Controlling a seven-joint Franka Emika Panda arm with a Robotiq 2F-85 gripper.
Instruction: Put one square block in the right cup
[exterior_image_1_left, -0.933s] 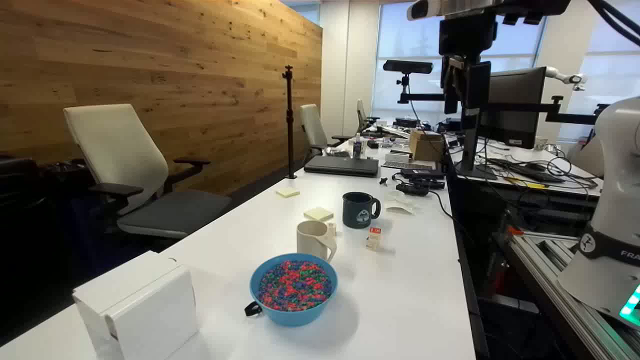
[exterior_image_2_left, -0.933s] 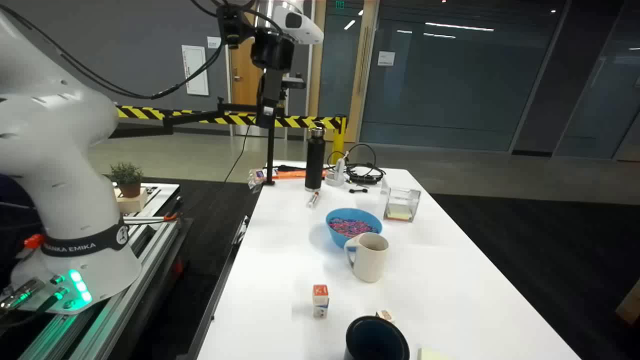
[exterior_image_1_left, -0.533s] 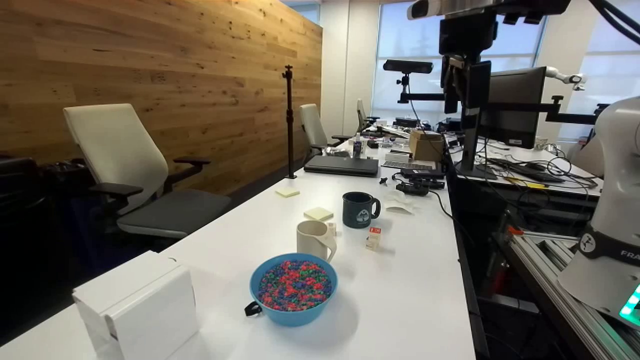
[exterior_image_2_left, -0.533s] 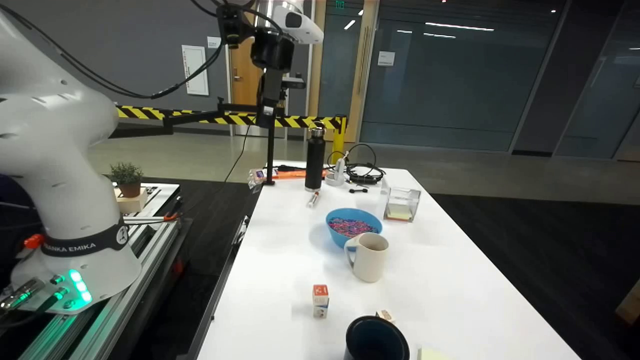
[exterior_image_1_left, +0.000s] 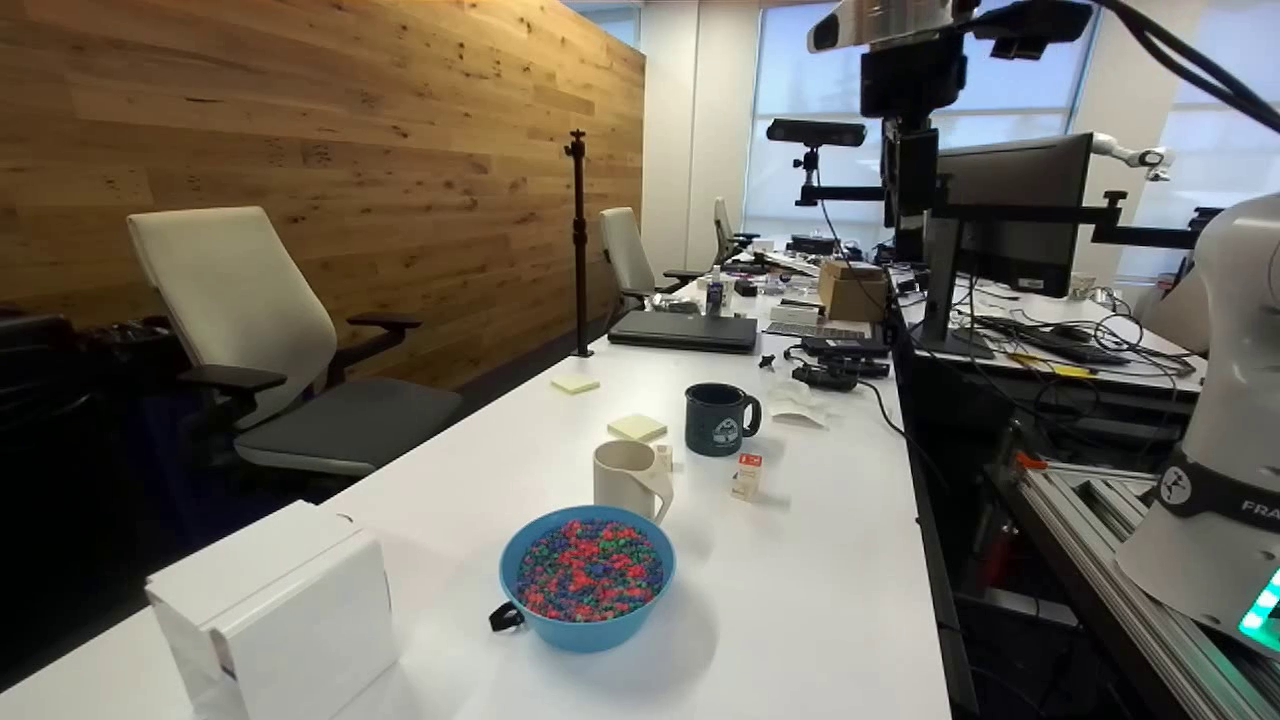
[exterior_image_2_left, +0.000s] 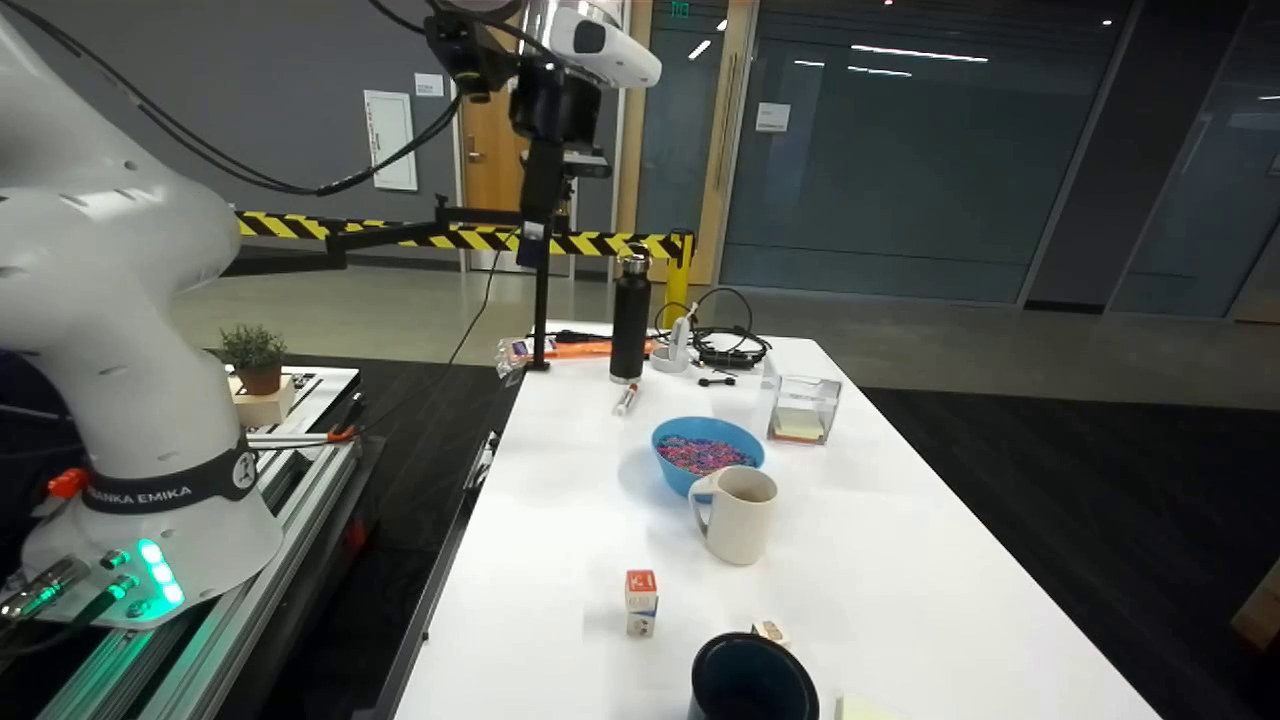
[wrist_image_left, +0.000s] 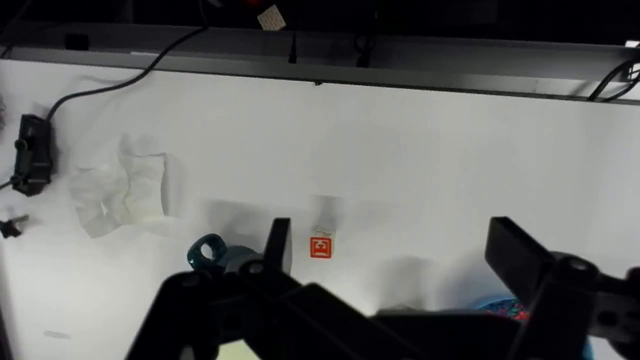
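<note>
Claw (wrist_image_left: 390, 237) hung high above desk (wrist_image_left: 400, 150), fingers (wrist_image_left: 278, 240) spread wide. Blue bowl (exterior_image_1_left: 590, 638) lay well below claw, partly hidden by finger at right in wrist view. Dark mug (exterior_image_1_left: 712, 420), task's right cup, stood upright below claw, partly hidden by opposite finger. Cream cup (exterior_image_1_left: 620, 490) stood below claw, between mug and bowl. Red-topped square block (wrist_image_left: 320, 247), stacked on second block (exterior_image_2_left: 641, 624), showed through gap between fingers. Third block (exterior_image_2_left: 771, 631) lay below claw, near mug, partly hidden.

Open white worktop (wrist_image_left: 380, 160) lies between the red-topped stack of small square blocks (wrist_image_left: 321, 245) and the robot-side edge (wrist_image_left: 400, 82); the dark glossy handled mug (exterior_image_1_left: 712, 422) and cream-white handled cup (exterior_image_1_left: 622, 482) crowd its far side.
</note>
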